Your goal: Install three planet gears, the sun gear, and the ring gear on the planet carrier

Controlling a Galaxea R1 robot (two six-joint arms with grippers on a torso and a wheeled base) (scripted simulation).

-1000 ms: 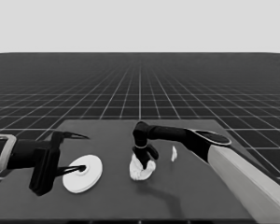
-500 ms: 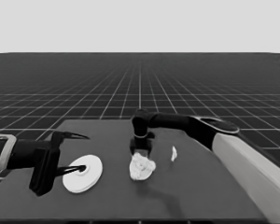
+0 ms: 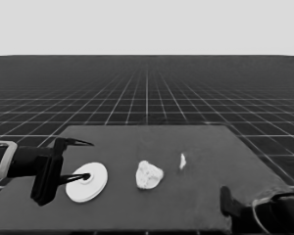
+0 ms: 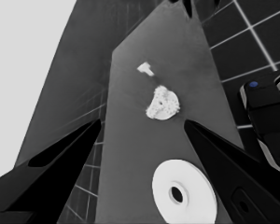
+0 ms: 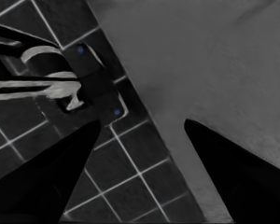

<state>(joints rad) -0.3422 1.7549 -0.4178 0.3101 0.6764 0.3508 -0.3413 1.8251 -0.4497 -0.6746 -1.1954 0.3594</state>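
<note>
Here the right gripper (image 5: pixel 140 163) sat parked at the table's (image 3: pixel 206 147) near right corner, its fingers spread apart on nothing. The left gripper (image 3: pixel 74 160) waited over the table's left end, fingers apart, the larger round part (image 3: pixel 87 182) lying flat beneath them, not held. Mid-table lay the smaller round part (image 3: pixel 149 175) with gears bunched on it, the thin white piece (image 3: pixel 183 161) just right of it.

- The left arm (image 3: pixel 19 162) comes in from the left edge, level, and waits over the table's left end.
- The left gripper (image 3: pixel 81 160) has its fingers spread wide.
- The right arm (image 3: pixel 264 213) sits parked at the lower right corner.
- The right gripper (image 5: pixel 140 186) has its fingers apart.
</note>
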